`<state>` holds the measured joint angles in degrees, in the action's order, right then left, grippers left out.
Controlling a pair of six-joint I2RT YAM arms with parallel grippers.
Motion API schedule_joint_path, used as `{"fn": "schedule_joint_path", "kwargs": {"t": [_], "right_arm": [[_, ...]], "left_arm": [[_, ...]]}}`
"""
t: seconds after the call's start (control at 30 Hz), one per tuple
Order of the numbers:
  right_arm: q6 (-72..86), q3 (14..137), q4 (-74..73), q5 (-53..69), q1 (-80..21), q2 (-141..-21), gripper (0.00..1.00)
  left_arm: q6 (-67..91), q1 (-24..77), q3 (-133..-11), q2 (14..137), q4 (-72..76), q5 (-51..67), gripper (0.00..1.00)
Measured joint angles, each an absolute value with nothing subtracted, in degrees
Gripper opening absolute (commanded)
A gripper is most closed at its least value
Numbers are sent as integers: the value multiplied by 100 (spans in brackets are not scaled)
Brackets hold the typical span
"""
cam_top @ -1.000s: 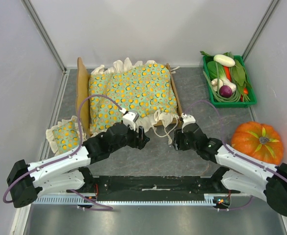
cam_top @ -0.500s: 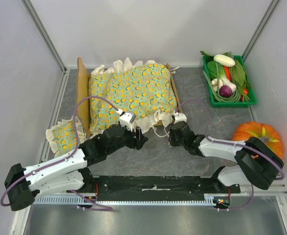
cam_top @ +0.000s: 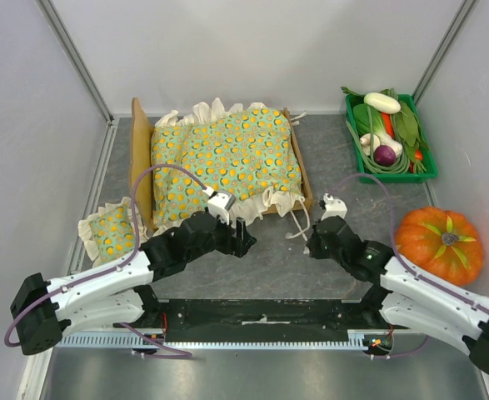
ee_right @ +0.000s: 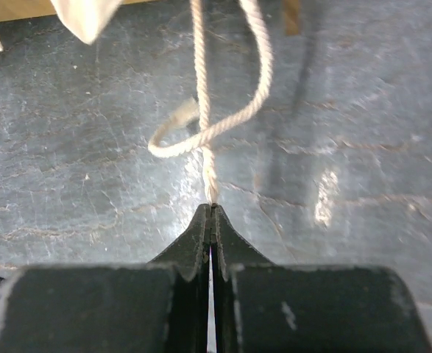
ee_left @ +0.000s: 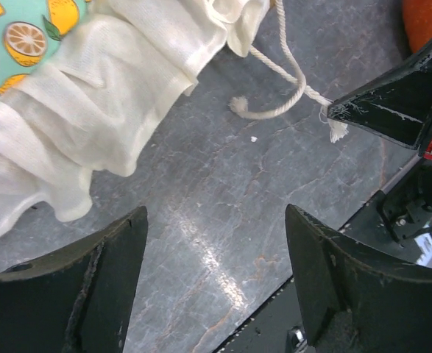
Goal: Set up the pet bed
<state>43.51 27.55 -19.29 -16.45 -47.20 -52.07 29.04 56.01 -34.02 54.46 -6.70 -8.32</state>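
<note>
The counter is a dark grey, marbled slab, shut in by pale walls on 3 sides with metal rails in the corners. The pet bed sits toward the back left of it, its arched headboard at the left end. A green, orange-dotted cushion with a cream frill fills the frame. A small matching pillow lies on the counter just beside the headboard, outside the bed.

At the back right stands a green crate holding long green leaves and beans, a white vegetable and a purple onion. An orange pumpkin rests on the counter in front of the crate, against the right wall.

My right end effector is closed tight on a white cord that runs from the cushion's near right corner and loops across the counter. My left end effector is spread wide, holding nothing, above bare counter just beside the cushion's frill.
</note>
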Motion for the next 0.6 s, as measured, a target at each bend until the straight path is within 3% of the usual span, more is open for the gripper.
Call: {"fn": "schedule_joint_path", "kwargs": {"t": [0.17,0.6], "right_arm": [[4670,2867,-3046,-1715,-4716,-4547,0],[5017,3055,-4198,-1603,-4978,-5076,0]], "left_arm": [[3159,5601,-3424,5577,-532,-624,83],[3573,5603,-3721,5948,-497,-368,84]]}}
